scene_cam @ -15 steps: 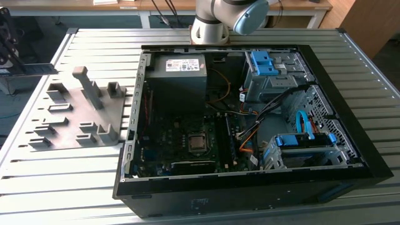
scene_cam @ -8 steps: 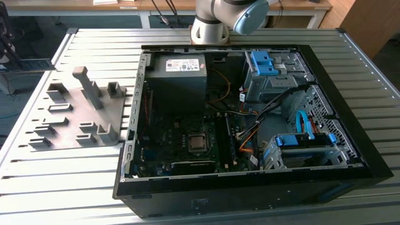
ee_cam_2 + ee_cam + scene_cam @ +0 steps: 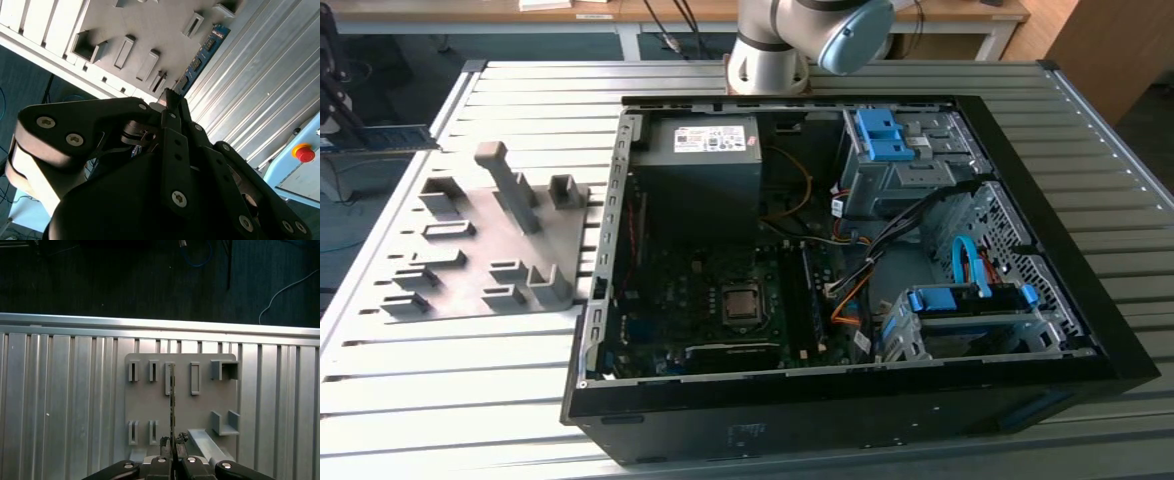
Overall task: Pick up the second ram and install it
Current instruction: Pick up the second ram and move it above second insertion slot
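The second ram (image 3: 171, 400) is clamped in the closed gripper (image 3: 172, 442), held edge-on for slot alignment.

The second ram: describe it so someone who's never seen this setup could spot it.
In the second wrist view, find the grey fixture plate on the ribbed metal table. In front of it the black gripper holds the second ram between its jaws. It is the one thin blue-green board with black chips amid plain grey.

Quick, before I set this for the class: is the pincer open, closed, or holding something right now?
The pincer is closed, holding the second ram.
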